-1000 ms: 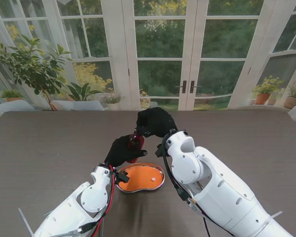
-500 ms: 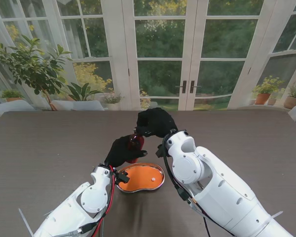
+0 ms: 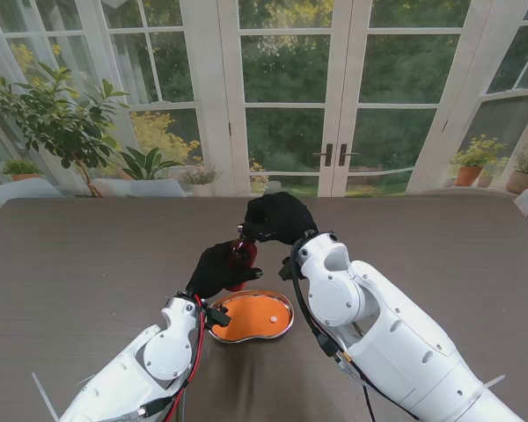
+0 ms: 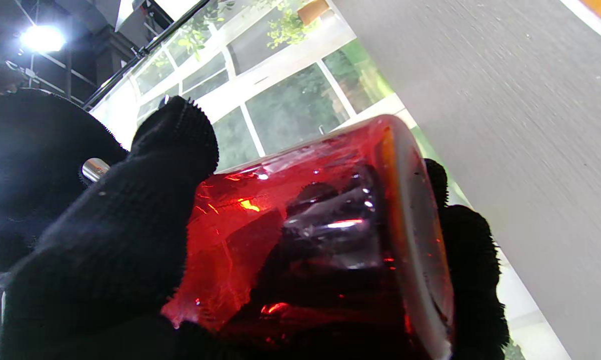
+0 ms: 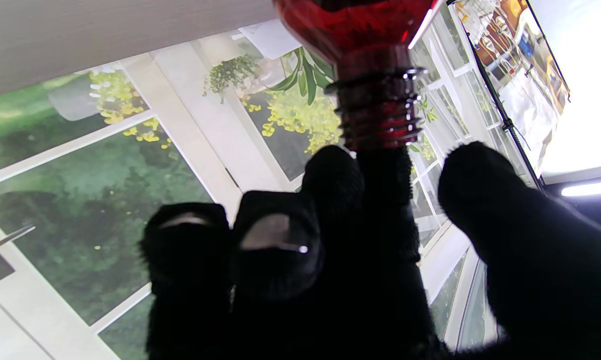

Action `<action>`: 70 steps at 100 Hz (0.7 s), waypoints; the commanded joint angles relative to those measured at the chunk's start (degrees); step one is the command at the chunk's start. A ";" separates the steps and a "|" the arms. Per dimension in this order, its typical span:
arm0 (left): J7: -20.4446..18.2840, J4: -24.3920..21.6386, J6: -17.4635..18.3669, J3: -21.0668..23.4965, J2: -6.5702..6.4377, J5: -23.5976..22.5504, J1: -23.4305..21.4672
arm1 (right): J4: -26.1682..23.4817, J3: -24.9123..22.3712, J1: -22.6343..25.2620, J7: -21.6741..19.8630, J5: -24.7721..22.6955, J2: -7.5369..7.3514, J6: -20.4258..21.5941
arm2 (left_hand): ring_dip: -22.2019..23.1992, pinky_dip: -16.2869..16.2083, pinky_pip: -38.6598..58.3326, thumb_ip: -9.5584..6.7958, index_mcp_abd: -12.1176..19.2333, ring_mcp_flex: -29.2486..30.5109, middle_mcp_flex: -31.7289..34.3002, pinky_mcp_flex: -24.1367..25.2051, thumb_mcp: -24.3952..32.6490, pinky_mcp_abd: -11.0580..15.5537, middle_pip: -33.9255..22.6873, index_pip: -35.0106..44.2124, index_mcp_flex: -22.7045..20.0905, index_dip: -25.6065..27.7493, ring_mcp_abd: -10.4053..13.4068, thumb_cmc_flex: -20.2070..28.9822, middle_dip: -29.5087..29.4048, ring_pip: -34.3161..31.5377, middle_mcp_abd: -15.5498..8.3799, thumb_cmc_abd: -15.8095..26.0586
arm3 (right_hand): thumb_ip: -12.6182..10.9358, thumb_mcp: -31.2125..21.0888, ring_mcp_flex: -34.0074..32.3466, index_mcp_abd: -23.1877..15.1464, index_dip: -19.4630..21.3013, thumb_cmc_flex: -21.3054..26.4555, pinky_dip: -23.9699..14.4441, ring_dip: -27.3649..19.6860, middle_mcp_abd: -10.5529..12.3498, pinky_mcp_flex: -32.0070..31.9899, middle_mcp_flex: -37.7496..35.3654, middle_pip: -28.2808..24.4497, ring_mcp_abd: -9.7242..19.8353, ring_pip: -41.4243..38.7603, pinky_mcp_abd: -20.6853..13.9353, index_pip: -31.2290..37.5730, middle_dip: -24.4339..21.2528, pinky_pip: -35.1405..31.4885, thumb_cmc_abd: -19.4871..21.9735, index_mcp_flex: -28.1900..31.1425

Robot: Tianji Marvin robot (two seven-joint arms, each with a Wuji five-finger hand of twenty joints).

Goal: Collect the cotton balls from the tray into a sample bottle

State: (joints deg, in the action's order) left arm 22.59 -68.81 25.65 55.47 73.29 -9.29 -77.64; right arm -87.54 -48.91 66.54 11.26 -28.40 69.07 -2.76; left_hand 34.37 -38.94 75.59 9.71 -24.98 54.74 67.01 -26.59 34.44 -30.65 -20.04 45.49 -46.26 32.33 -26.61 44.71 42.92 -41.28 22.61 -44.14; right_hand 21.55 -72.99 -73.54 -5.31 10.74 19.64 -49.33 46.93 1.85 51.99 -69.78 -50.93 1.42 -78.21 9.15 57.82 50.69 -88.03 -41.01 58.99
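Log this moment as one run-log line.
left hand: holds red bottle | right hand: at bottle neck | tray: one cotton ball

One red bottle, one tray, one cotton ball

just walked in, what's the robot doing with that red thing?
The left robot hand holds a red sample bottle above the table, just beyond the orange-lined tray. The right robot hand has its fingers at the bottle's threaded neck. Whether a cap is on is unclear. One cotton ball sits in the tray.
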 commanded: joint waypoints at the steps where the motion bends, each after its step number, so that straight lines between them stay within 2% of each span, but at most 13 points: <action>1: -1.02 -0.50 -0.13 0.13 0.25 0.00 -0.20 | 0.05 -0.06 0.14 -0.86 0.14 0.14 0.19 | 0.87 -0.31 -1.90 -0.72 13.18 -0.33 3.39 2.76 8.28 1.64 0.02 7.00 -5.90 1.43 -0.85 10.24 0.33 -0.78 -5.50 11.81 | -2.13 0.36 -1.94 1.75 1.52 -1.32 -0.75 0.21 -0.58 -0.07 -0.12 -0.09 0.06 -0.55 1.20 -1.13 -0.44 -3.35 1.58 1.57; 35: -0.94 -0.64 -0.05 0.39 0.15 -0.35 -0.38 | 0.27 -0.28 -0.08 -0.64 0.02 0.18 0.03 | 0.84 -0.30 -1.93 -0.75 13.21 -0.39 3.38 2.79 8.25 1.59 0.05 6.96 -5.88 1.44 -0.76 10.30 0.37 -0.76 -5.50 11.79 | -3.34 0.27 -1.93 1.99 2.43 -2.41 -0.77 0.02 -0.82 -0.26 -0.06 0.29 -0.19 -0.09 1.31 -2.60 -0.85 -3.26 4.94 1.58; 70: -0.58 -0.53 0.35 0.60 0.12 -0.93 -0.45 | -0.22 -1.03 0.06 -0.86 -0.37 -0.05 0.01 | 0.80 -0.29 -1.86 -0.78 13.73 -0.24 3.53 2.58 8.49 1.84 0.10 6.95 -6.03 1.40 -0.33 10.12 0.60 -0.76 -6.18 11.45 | -3.30 0.80 -1.89 1.64 2.97 -2.55 -0.81 -0.30 -1.01 -0.62 0.45 1.58 -0.59 0.71 1.59 -3.40 -1.78 -3.06 4.88 0.32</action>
State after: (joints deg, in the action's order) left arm 22.77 -69.18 25.70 56.02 73.23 -10.11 -78.15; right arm -87.40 -49.86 66.42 11.24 -28.58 69.04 -2.78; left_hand 34.37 -38.94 75.59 9.71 -24.98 54.74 67.01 -26.58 34.44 -30.65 -20.03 45.50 -46.26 32.33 -26.61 44.71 42.92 -41.28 22.61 -44.14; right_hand 19.81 -72.54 -73.54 -5.31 12.70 18.88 -49.33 46.93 1.55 51.34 -69.78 -49.62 0.89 -77.41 9.26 55.81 49.24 -88.03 -37.60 59.54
